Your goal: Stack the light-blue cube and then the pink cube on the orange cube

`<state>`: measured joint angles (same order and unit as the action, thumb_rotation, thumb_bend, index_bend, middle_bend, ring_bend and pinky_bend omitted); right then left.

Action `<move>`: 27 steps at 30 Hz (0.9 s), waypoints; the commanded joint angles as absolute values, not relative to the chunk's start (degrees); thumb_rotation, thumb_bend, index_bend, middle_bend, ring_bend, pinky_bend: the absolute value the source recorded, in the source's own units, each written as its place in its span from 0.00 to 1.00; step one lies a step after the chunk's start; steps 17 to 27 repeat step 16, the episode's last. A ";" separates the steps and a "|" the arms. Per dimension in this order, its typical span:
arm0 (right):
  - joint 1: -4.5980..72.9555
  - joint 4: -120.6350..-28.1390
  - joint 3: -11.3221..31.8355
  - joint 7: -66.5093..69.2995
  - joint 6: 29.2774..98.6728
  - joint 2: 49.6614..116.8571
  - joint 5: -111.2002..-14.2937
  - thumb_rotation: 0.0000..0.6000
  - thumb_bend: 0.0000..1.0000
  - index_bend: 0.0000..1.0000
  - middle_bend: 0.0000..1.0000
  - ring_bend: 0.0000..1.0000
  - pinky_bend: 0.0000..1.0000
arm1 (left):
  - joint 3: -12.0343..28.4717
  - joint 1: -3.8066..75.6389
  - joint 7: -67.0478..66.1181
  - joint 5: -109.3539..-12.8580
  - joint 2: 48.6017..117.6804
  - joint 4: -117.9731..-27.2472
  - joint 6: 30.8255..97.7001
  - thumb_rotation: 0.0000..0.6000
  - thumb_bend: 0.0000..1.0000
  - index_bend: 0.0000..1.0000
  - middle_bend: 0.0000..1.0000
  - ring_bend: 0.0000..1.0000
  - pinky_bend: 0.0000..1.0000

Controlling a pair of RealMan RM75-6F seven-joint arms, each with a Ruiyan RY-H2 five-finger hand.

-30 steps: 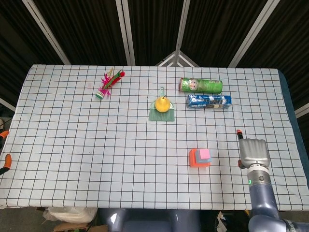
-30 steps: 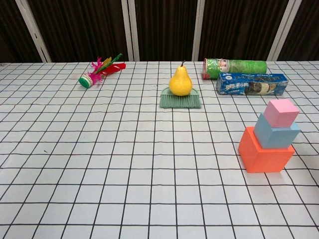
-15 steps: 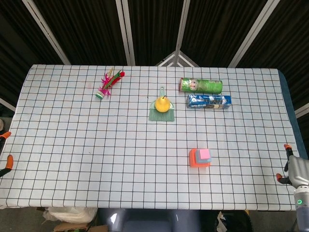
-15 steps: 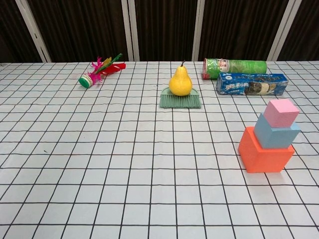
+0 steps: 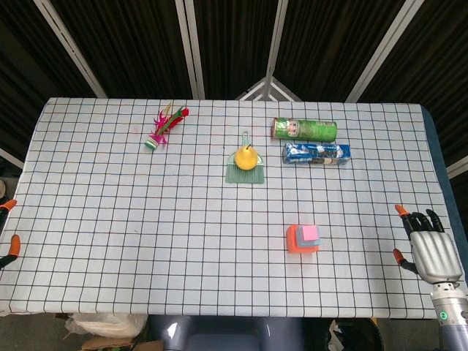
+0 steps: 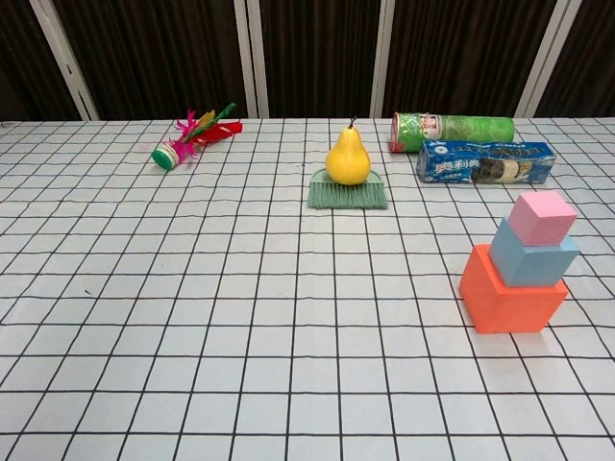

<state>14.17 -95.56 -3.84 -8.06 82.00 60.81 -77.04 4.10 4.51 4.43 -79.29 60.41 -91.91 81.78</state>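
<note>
The three cubes stand stacked right of the table's middle. The orange cube (image 6: 504, 300) (image 5: 291, 238) is at the bottom, the light-blue cube (image 6: 530, 257) sits on it, and the pink cube (image 6: 542, 217) (image 5: 310, 233) is on top. The upper two sit toward the orange cube's right rear corner. My right hand (image 5: 427, 244) is at the table's right front edge, well apart from the stack, fingers spread and holding nothing. Of my left hand (image 5: 7, 227) only orange fingertips show at the left edge, apart from each other. Neither hand appears in the chest view.
A yellow pear (image 5: 246, 156) sits on a green brush (image 5: 245, 172) at mid-table. A green can (image 5: 304, 129) and a blue biscuit pack (image 5: 316, 153) lie behind the stack. A feathered shuttlecock (image 5: 164, 126) lies at the far left. The checked cloth (image 5: 146, 241) covers the table.
My right hand has drawn away from beside the stack to the table's right edge and now shows its fingers spread. The stack has not moved.
</note>
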 commanded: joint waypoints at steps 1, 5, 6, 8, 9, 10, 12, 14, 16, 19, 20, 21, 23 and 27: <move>11.76 -88.80 -4.23 -2.48 85.70 65.13 -82.64 1.00 0.38 0.00 0.22 0.16 0.07 | 4.07 4.53 4.20 -79.29 60.46 -91.96 81.74 1.00 0.60 0.11 0.04 0.00 0.00; 10.77 -85.92 -3.83 -1.13 86.42 66.16 -83.40 1.00 0.38 0.00 0.22 0.16 0.06 | 4.13 4.60 3.33 -79.09 60.76 -92.12 81.74 1.00 0.60 0.11 0.04 0.00 0.00; 10.61 -85.56 -3.56 -1.34 86.38 66.17 -83.20 1.00 0.38 0.00 0.22 0.16 0.05 | 4.13 4.63 3.05 -79.09 60.85 -92.18 81.74 1.00 0.60 0.11 0.04 0.00 0.00; 10.35 -85.15 -2.83 -1.60 86.58 66.48 -82.77 1.00 0.38 0.00 0.22 0.16 0.05 | 4.09 4.68 2.61 -79.21 60.95 -92.30 81.77 1.00 0.60 0.11 0.04 0.00 0.00; 10.28 -85.00 -2.71 -1.60 86.50 66.57 -82.74 1.00 0.38 0.00 0.22 0.16 0.05 | 4.07 4.67 2.51 -79.26 60.98 -92.34 81.81 1.00 0.60 0.11 0.04 0.00 0.00; 10.17 -84.86 -2.59 -1.38 86.42 66.59 -82.87 1.00 0.38 0.00 0.21 0.16 0.05 | 4.04 4.66 2.36 -79.38 61.01 -92.36 81.93 1.00 0.60 0.11 0.04 0.00 0.00; 9.87 -84.51 -2.21 -0.93 86.85 66.64 -83.16 1.00 0.38 0.00 0.20 0.16 0.05 | 4.03 4.68 2.18 -79.67 61.10 -92.28 82.14 1.00 0.60 0.11 0.04 0.00 0.00; 9.46 -84.37 -1.76 -0.72 87.53 66.72 -83.15 1.00 0.38 0.00 0.19 0.16 0.05 | 3.98 4.69 2.03 -79.75 61.17 -92.18 82.13 1.00 0.60 0.11 0.04 0.00 0.00; 8.96 -84.36 -1.19 -0.24 88.77 66.81 -83.58 1.00 0.38 0.00 0.18 0.16 0.05 | 3.94 4.77 1.90 -79.70 61.24 -92.09 81.91 1.00 0.60 0.11 0.04 0.00 0.00; 8.96 -84.36 -1.19 -0.24 88.77 66.81 -83.58 1.00 0.38 0.00 0.18 0.16 0.05 | 3.94 4.77 1.90 -79.70 61.24 -92.09 81.91 1.00 0.60 0.11 0.04 0.00 0.00; 8.96 -84.36 -1.19 -0.24 88.77 66.81 -83.58 1.00 0.38 0.00 0.18 0.16 0.05 | 3.94 4.77 1.90 -79.70 61.24 -92.09 81.91 1.00 0.60 0.11 0.04 0.00 0.00; 8.96 -84.36 -1.19 -0.24 88.77 66.81 -83.58 1.00 0.38 0.00 0.18 0.16 0.05 | 3.94 4.77 1.90 -79.70 61.24 -92.09 81.91 1.00 0.60 0.11 0.04 0.00 0.00; 8.96 -84.36 -1.19 -0.24 88.77 66.81 -83.58 1.00 0.38 0.00 0.18 0.16 0.05 | 3.94 4.77 1.90 -79.70 61.24 -92.09 81.91 1.00 0.60 0.11 0.04 0.00 0.00; 8.96 -84.36 -1.19 -0.24 88.77 66.81 -83.58 1.00 0.38 0.00 0.18 0.16 0.05 | 3.94 4.77 1.90 -79.70 61.24 -92.09 81.91 1.00 0.60 0.11 0.04 0.00 0.00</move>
